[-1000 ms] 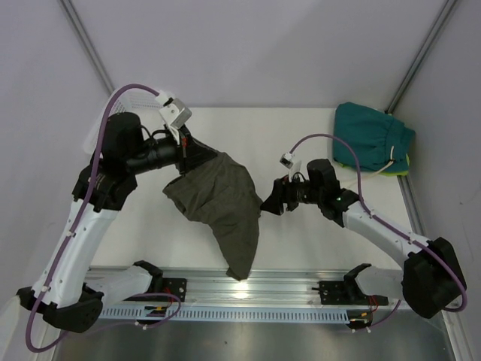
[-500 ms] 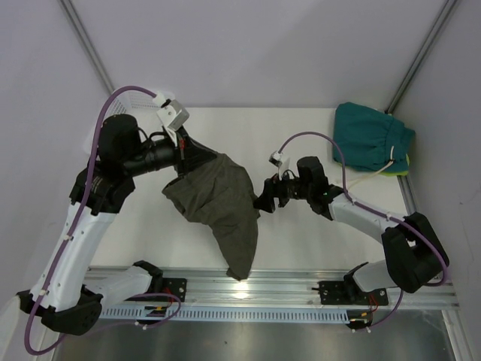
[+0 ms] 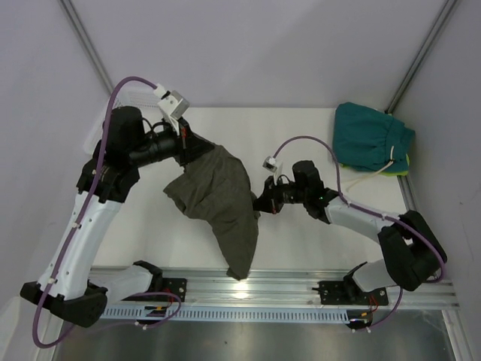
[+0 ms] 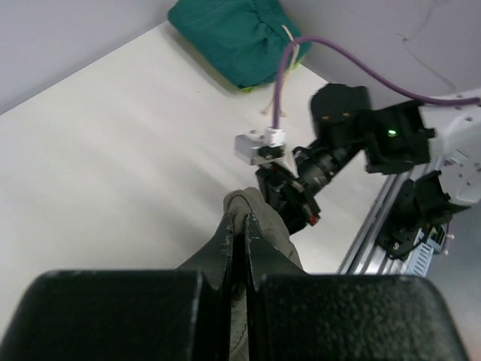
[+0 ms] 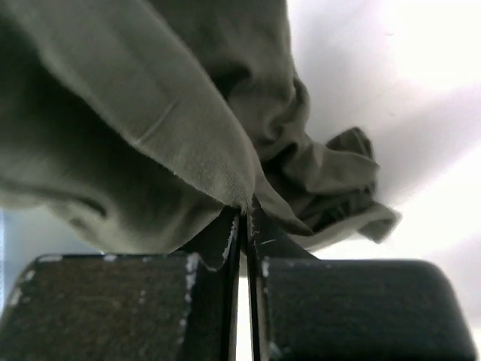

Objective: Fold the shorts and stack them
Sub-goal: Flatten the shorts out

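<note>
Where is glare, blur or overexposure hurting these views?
Top external: sharp, evenly lit, slight glare on the rail. Left wrist: left gripper dark and soft up close. Right wrist: olive shorts fill the frame, table blown out white.

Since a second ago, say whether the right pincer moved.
Yes: the right pincer slid left, away from the teal shorts, toward the olive shorts.

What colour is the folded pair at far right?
The folded pair is teal; it shows best in the top view.
</note>
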Action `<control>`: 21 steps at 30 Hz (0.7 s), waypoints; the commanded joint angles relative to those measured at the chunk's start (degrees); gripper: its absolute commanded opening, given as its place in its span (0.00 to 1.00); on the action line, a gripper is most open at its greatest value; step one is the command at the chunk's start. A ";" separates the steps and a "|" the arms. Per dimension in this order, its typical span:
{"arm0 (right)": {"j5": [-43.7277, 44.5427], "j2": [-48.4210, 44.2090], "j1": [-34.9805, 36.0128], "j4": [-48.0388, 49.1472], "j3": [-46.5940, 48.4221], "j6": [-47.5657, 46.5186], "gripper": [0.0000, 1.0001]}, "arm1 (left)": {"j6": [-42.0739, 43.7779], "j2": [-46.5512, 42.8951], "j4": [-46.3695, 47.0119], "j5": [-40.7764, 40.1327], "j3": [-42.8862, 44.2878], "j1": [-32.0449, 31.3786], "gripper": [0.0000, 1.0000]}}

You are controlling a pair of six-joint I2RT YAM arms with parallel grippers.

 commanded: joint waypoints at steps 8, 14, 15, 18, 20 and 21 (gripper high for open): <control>16.53 -6.52 -12.87 -32.19 23.76 -5.53 0.00 | -6.82 10.89 4.26 -7.19 13.12 5.71 0.00; 24.18 7.45 -18.33 -43.27 58.28 -6.95 0.00 | -8.65 28.20 3.28 -8.68 39.74 9.22 0.00; 25.32 8.85 -18.41 -44.69 62.37 -7.22 0.00 | -9.44 28.75 4.24 -9.03 40.64 9.75 0.00; 27.79 10.72 -17.72 -48.22 69.52 -8.00 0.00 | -9.28 26.65 9.94 -10.27 38.20 10.11 0.00; 29.46 6.97 -16.75 -48.58 66.22 -8.80 0.00 | -9.63 23.67 13.37 -8.61 27.91 10.02 0.00; 30.25 4.59 -16.22 -47.62 58.19 -9.50 0.00 | -10.15 18.44 18.35 -8.08 23.56 10.02 0.00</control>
